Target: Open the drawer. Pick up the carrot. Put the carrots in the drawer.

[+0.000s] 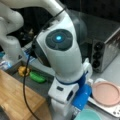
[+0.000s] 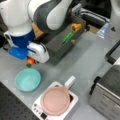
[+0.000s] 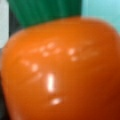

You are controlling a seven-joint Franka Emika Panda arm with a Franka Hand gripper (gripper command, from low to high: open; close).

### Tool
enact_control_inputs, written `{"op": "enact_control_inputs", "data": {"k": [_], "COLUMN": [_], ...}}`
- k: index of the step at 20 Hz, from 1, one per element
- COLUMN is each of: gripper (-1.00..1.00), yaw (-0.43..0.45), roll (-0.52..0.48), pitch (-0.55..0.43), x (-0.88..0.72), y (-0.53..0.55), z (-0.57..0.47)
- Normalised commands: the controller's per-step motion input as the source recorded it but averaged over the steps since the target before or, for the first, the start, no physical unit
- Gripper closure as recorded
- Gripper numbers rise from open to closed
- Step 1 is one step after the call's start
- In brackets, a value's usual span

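Note:
The drawer (image 2: 58,46) stands pulled out of the wooden-topped cabinet (image 1: 15,95) in both front views, its grey tray (image 1: 41,86) open. The orange carrot (image 2: 30,60) with a green top lies on the grey table at a front view's left, beside the drawer's front. My gripper (image 2: 32,59) is lowered straight onto it, and the white and blue hand hides the fingers. In the wrist view the carrot (image 3: 62,70) fills nearly the whole picture, its green top (image 3: 50,11) above; no fingers show there.
A yellow vegetable (image 2: 75,27) and a green one (image 2: 68,37) lie in the drawer. A teal bowl (image 2: 28,79) sits just in front of the gripper. A white cooktop with a pink pan (image 2: 55,100) and a metal oven (image 2: 107,97) stand at a front view's right.

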Motion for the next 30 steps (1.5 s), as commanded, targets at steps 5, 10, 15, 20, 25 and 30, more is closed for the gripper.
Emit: {"op": "enact_control_inputs", "data": {"k": [5,10,15,20,25,30], "gripper": [1.00,1.00,1.00,1.00,1.00,1.00], "yaw": [0.113,0.253,0.221,0.203,0.177,0.304], "roll": [-0.217,-0.246,-0.213,-0.223,-0.164,-0.156], "pitch": [0.077,0.053,-0.015,-0.103,-0.170,-0.260], "x": [-0.21,-0.33,-0.35,-0.55,-0.85,-0.84], "y": [0.13,0.14,0.16,0.04,0.03,0.00], "z": [0.15,0.17,0.04,-0.06,-0.12,-0.16]}}
